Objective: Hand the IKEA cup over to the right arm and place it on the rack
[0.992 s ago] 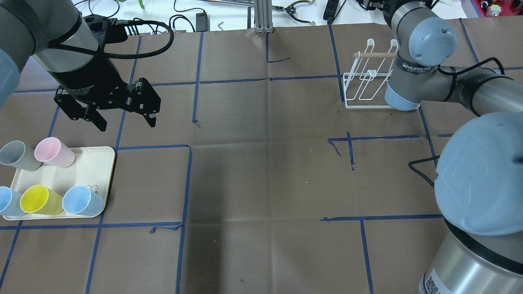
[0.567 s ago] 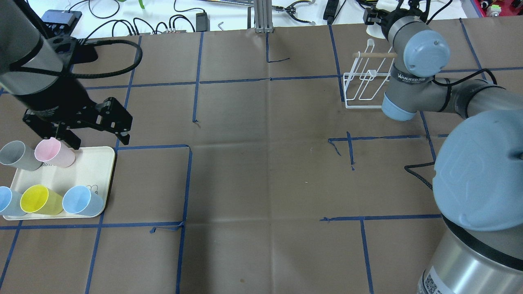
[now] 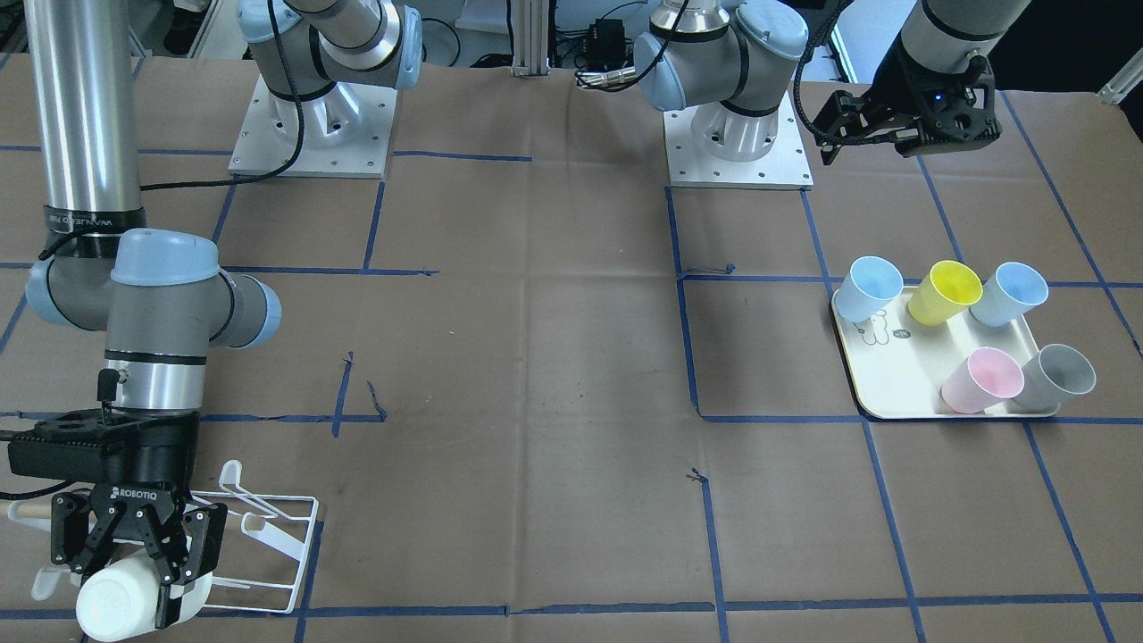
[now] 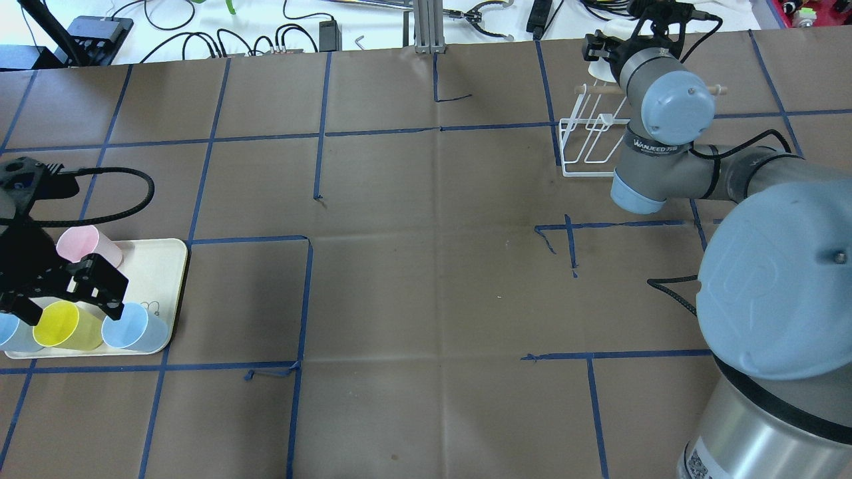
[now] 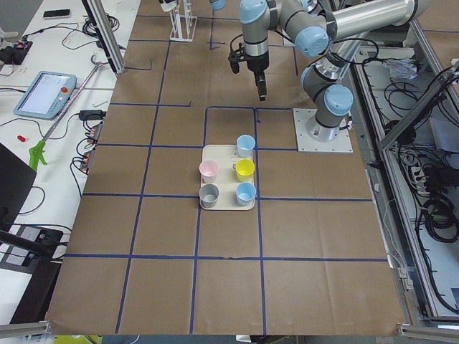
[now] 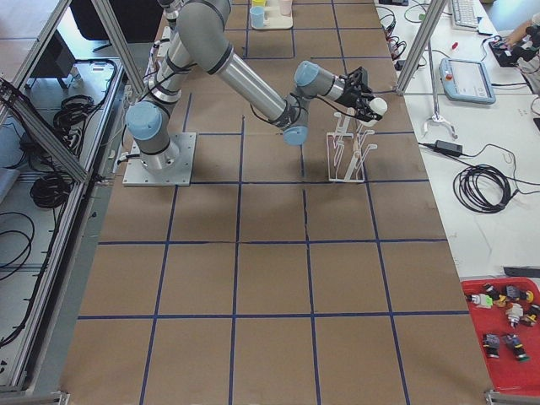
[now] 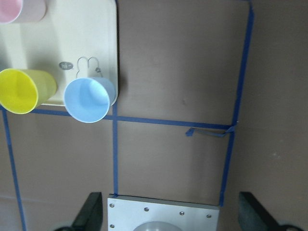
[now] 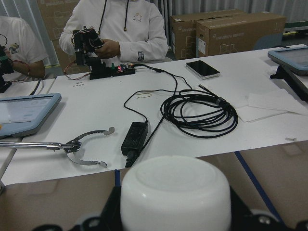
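Note:
My right gripper (image 3: pixel 134 580) is shut on a white cup (image 3: pixel 112 609), held on its side at the far end of the white wire rack (image 3: pixel 277 545). The right wrist view shows the cup's base (image 8: pixel 175 192) filling the gap between the jaws. The rack's wooden rod (image 4: pixel 596 86) runs just beside the right gripper (image 4: pixel 609 50). My left gripper (image 4: pixel 70 313) hangs open and empty beside the cream tray (image 4: pixel 160 266). Its two fingertips (image 7: pixel 91 211) stand wide apart at the bottom of the left wrist view.
On the tray (image 3: pixel 893 375) stand a pink cup (image 3: pixel 982 379), a grey cup (image 3: pixel 1058 375), a yellow cup (image 3: pixel 946 290) and two light blue cups (image 3: pixel 871 286). Beyond the table's far edge lie cables (image 8: pixel 197 110), and people sit at a white bench.
My left arm has swung down and to the left, to beside the tray, and now hides the grey cup. The right wrist has come down a little at the rack.

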`<state>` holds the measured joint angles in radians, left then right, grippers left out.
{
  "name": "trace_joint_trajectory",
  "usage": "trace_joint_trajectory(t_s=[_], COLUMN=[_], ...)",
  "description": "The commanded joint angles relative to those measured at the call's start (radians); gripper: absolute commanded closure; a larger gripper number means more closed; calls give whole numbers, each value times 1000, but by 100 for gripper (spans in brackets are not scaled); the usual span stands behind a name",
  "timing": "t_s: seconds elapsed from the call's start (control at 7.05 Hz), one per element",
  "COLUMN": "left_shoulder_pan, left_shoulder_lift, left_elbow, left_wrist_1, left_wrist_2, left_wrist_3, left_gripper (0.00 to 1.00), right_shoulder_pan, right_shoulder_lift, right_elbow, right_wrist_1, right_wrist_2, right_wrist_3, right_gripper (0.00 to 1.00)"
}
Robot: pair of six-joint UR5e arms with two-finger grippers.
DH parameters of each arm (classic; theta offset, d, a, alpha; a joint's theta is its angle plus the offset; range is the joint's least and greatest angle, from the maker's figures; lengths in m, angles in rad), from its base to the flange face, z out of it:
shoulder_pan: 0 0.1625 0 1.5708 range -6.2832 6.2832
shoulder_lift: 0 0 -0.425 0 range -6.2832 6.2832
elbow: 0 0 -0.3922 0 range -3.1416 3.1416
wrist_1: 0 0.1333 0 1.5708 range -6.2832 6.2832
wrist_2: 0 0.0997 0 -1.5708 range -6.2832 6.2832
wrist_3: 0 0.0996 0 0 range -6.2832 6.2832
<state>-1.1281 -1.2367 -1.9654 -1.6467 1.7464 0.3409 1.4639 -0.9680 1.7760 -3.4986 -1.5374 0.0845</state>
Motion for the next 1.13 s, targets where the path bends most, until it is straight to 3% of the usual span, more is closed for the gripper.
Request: trace_joint_trajectory(t_s=[0.0, 0.14, 0.71, 0.99], left_shoulder_pan=[99, 102, 100, 102], left_shoulder_lift=[-1, -13, -157, -222], left_elbow=[-64, -82, -222, -308], left_wrist_1=[88, 147, 489, 655], left_wrist_2=[-45, -118, -131, -131], left_wrist_3=[95, 113, 145, 150], left_gripper=[1, 1, 1, 3], right_shoulder_pan=[4, 6, 7, 10], right_shoulder_lift=[0, 0, -27, -121], right_elbow=[0, 0, -4, 6], right_wrist_1=[-5, 1, 9, 10], right_wrist_2=[3, 2, 8, 17], right_wrist_3=[-3, 3, 12, 47], right_gripper=[16, 0, 0, 0])
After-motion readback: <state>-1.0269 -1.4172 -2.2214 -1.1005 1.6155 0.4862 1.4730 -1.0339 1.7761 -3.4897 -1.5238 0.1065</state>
